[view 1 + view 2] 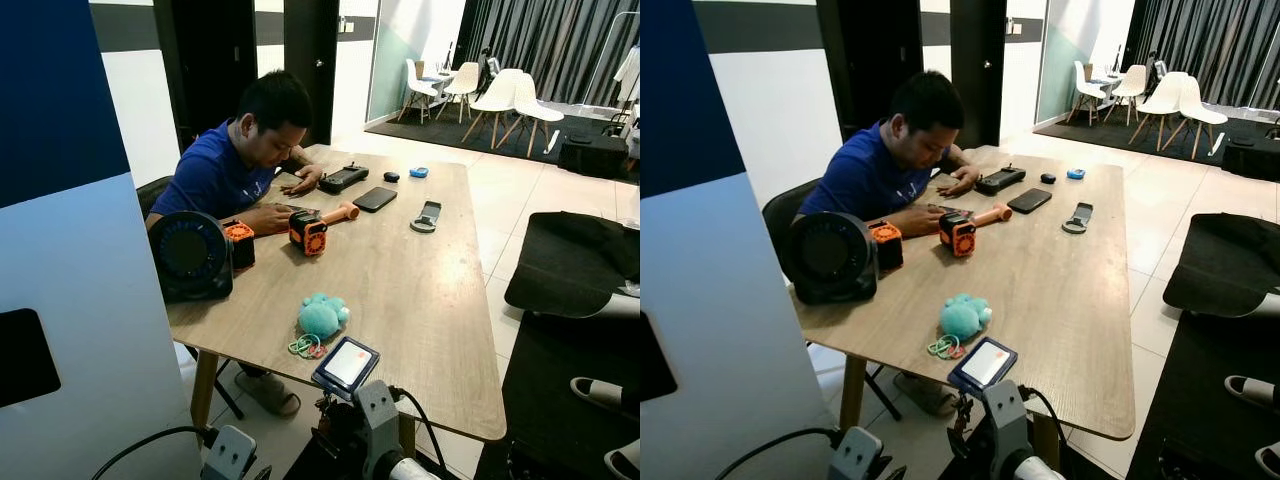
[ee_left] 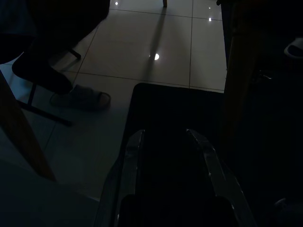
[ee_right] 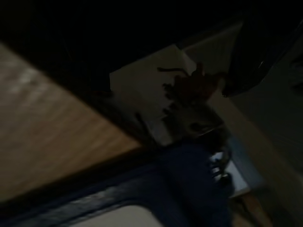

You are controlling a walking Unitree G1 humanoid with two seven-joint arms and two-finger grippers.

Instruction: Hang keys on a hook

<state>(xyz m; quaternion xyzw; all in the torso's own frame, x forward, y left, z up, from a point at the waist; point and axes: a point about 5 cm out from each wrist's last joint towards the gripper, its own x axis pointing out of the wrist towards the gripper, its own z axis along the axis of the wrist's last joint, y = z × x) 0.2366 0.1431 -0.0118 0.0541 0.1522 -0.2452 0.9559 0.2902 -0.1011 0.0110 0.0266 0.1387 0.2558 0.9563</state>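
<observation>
- One small bunch of pastel rings [image 1: 306, 347] (these are looking like the keys' loops, though no key blade is making itself plain) is lying on the pale wooden table [image 1: 420, 300], touching the round teal plush toy [image 1: 322, 316] and sitting near the table's front edge.
- It is likely handling light and floppy, thin rings sliding on smooth wood; I'd be judging a pinch on the outermost ring, away from the plush, as the surest hold.
- The blue-framed flat device with a white face [image 1: 347, 365] is lying just beside the rings at the very edge, crowding that side.
- The left gripper [image 2: 170, 165] is hanging low over dark matting and floor tiles, its two black fingers [image 2: 130, 161] standing apart with nothing between them.
- The right wrist view is too dark and blurred; whether that gripper is spread or closed, I cannot tell.
- A person in a blue shirt [image 1: 225, 175] is working at the table's far left, well apart from the rings; open tabletop is running to the right.
</observation>
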